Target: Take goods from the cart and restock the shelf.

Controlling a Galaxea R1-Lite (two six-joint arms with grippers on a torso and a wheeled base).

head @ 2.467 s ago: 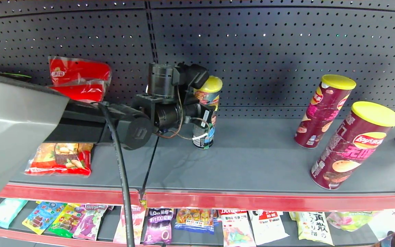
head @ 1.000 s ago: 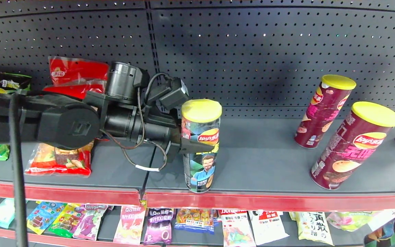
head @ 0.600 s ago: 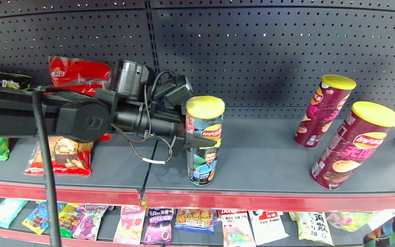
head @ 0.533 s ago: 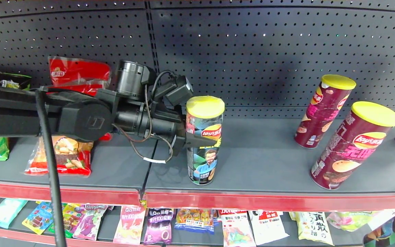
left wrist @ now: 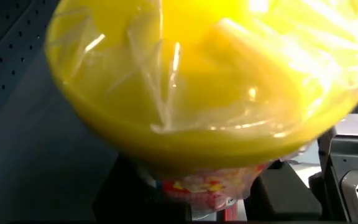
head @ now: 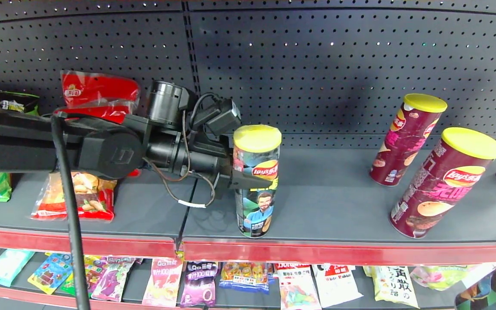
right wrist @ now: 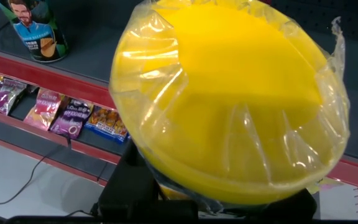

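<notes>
Presently two maroon cans [head: 403,142] [head: 441,185], one dark can [head: 254,209] in end effector [head: 252,177].

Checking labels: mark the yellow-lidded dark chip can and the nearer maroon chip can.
Yellow-lidded dark chip can [head: 256,211]: head view, lower printed wall.
Nearer maroon chip can [head: 440,191]: head view, middle of its body.

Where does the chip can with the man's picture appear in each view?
Head view: the chip can is upright by the red shelf edge, in the left gripper.
Left wrist view: its yellow lid, close under the camera.
Right wrist view: its lower half, behind that same red shelf edge, beyond the lid of a second can.
</notes>
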